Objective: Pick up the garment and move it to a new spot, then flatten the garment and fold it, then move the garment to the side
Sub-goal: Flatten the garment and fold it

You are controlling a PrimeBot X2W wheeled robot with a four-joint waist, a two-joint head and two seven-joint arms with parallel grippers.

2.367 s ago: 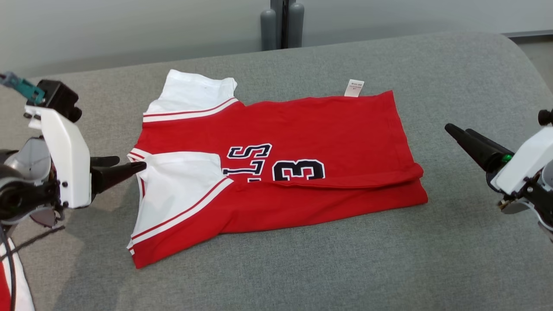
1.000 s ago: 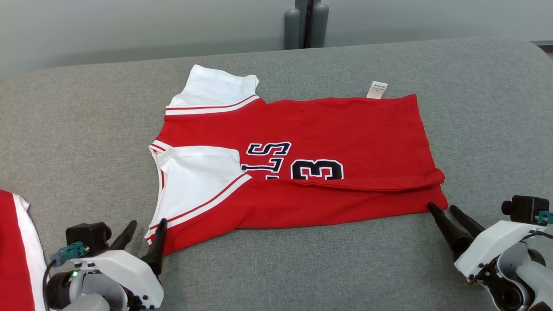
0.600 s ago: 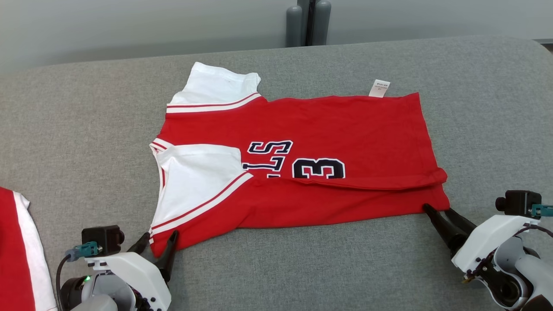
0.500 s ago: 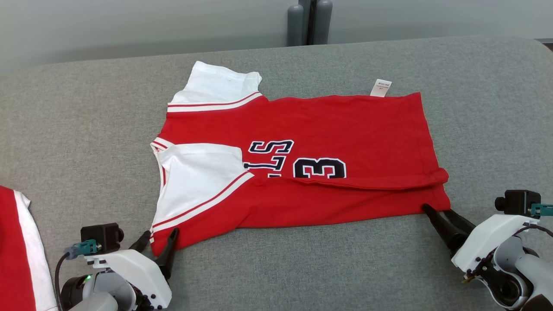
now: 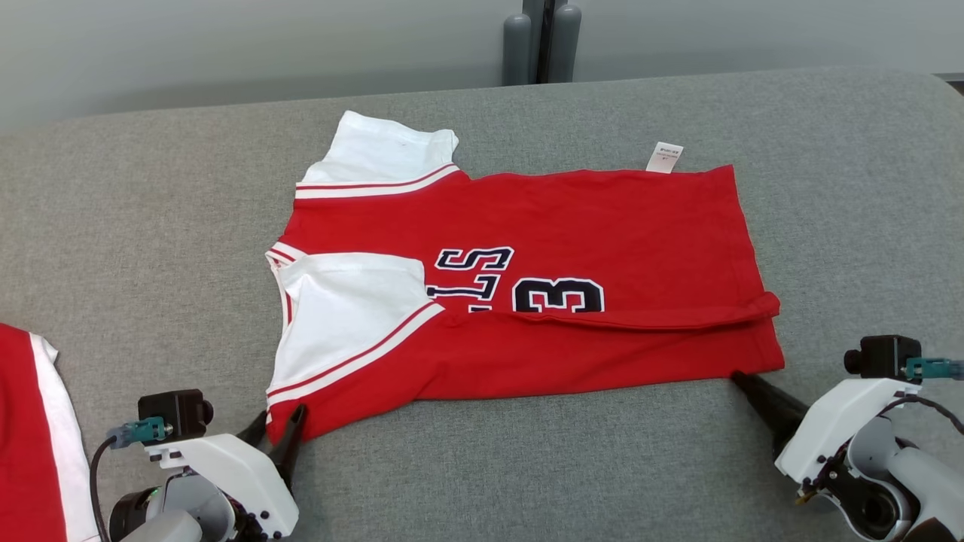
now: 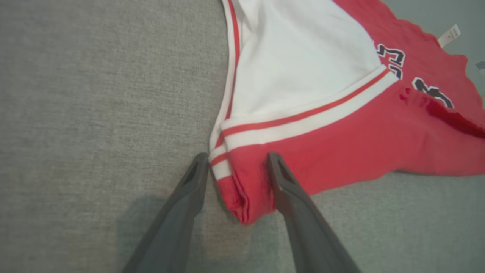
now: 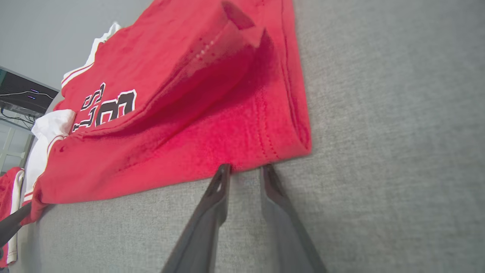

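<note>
The garment (image 5: 527,226) is a red jersey with white sleeves and dark numbers, lying partly folded on the grey padded table (image 5: 527,467). My left gripper (image 5: 280,425) is at its near-left corner. In the left wrist view the garment (image 6: 341,151) has that corner between the two fingers of the left gripper (image 6: 237,163), which stand apart, one on each side. My right gripper (image 5: 742,380) is at the near-right corner. In the right wrist view the right gripper (image 7: 246,168) keeps a narrow gap, its tips touching the hem of the garment (image 7: 189,94).
A second red and white garment (image 5: 30,436) lies at the table's left edge, beside my left arm. Two grey posts (image 5: 538,41) rise behind the table's far edge. Bare grey padding surrounds the jersey on all sides.
Both grippers came down from the jersey's sides to its near corners. In the last second the left fingers stayed around the corner, and both pairs of fingers have drawn closer together.
</note>
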